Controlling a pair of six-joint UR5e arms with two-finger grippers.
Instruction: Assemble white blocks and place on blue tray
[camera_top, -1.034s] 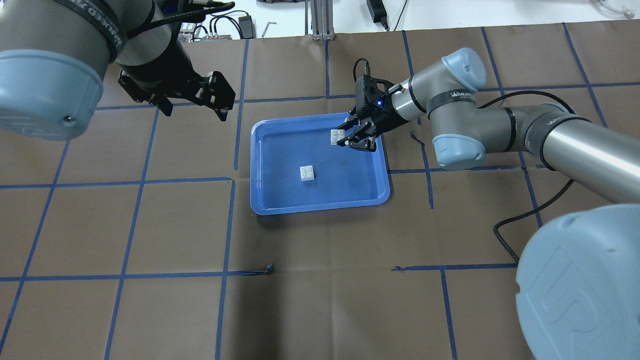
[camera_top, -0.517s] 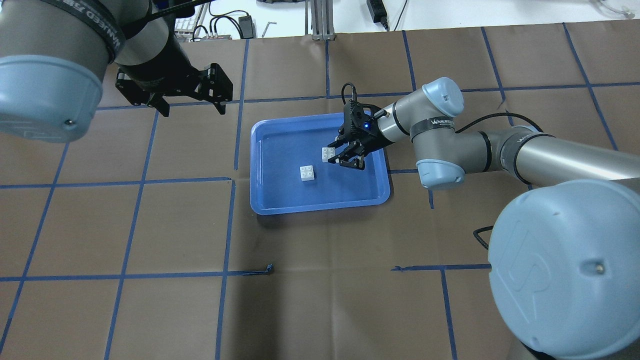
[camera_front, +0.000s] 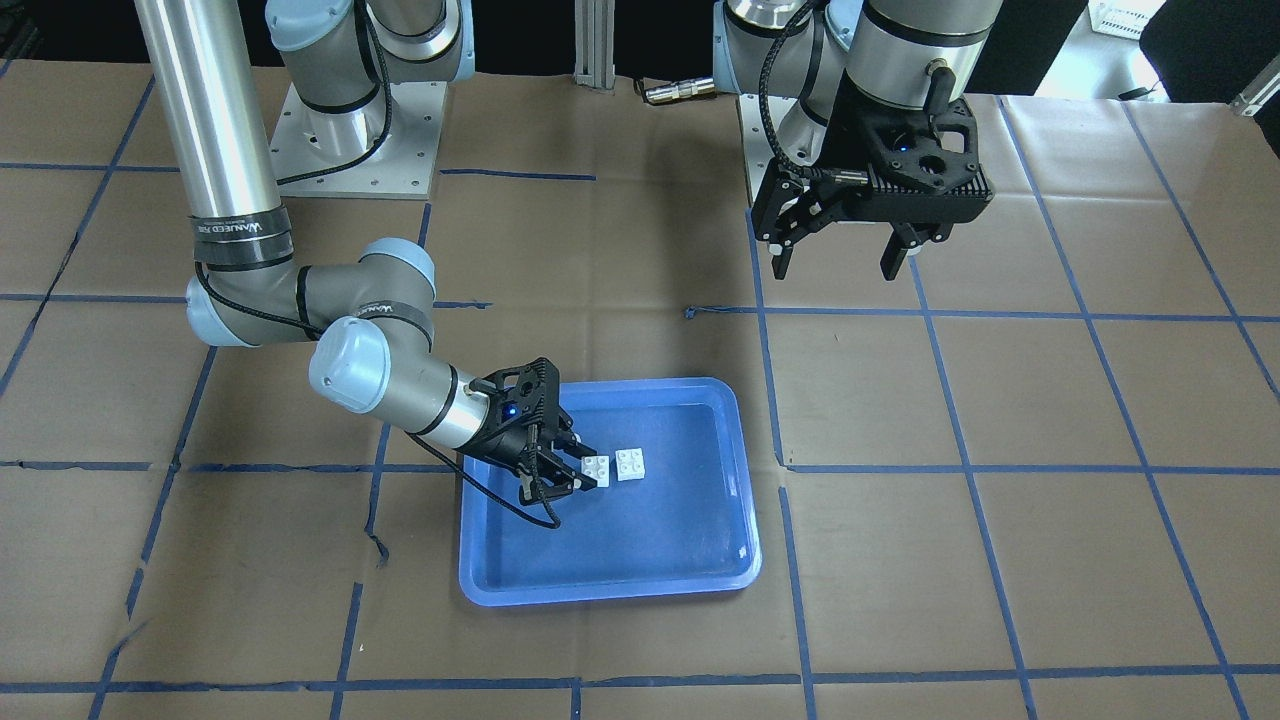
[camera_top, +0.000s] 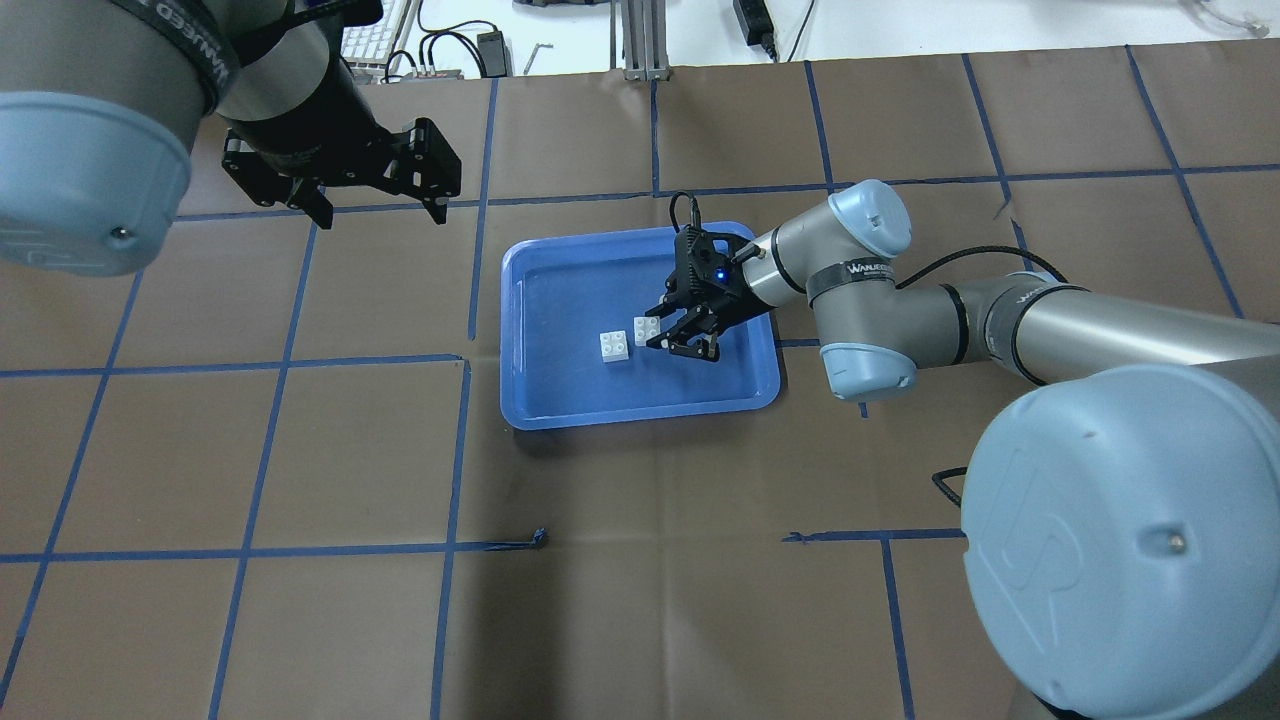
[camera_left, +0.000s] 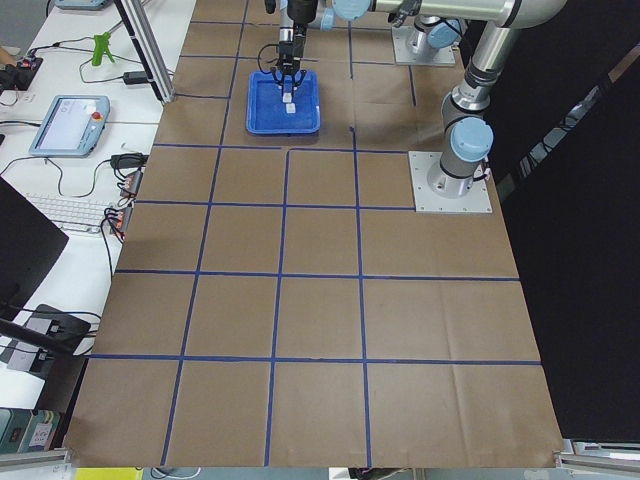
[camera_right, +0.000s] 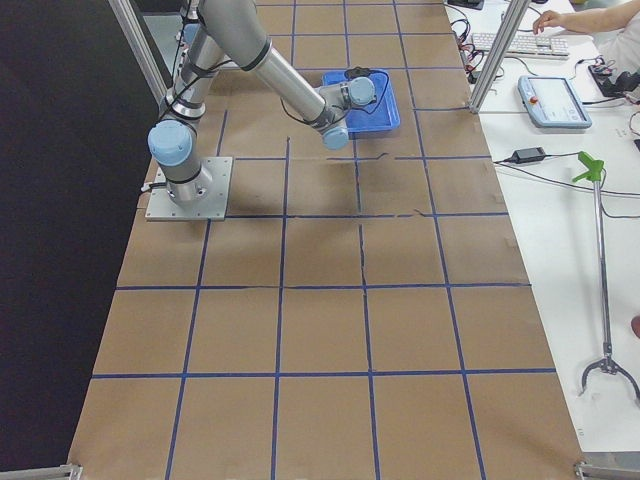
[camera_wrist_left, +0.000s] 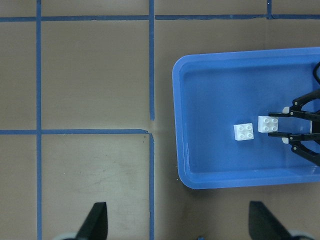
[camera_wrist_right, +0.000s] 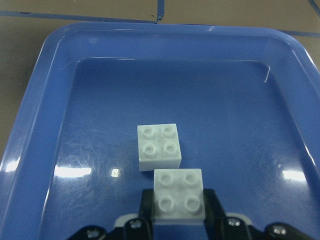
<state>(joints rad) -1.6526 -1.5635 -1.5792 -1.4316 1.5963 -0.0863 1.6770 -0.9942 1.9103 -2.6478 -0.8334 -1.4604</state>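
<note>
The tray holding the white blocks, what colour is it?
The tray is blue with a glossy rim; the right wrist view shows it best.

My table is covered in brown paper, marked into squares by blue tape lines. The blue tray lies flat on it near the middle. My arms' grey base plates sit on my side of it.

Near the middle of the table, the tray. On its floor, toward the centre, a loose block. Just beside that, on the robot's right, a second block between the fingers of the right gripper, reaching in over the tray's right rim. Off to the robot's left, well apart from the tray and high over the table, the left gripper.
</note>
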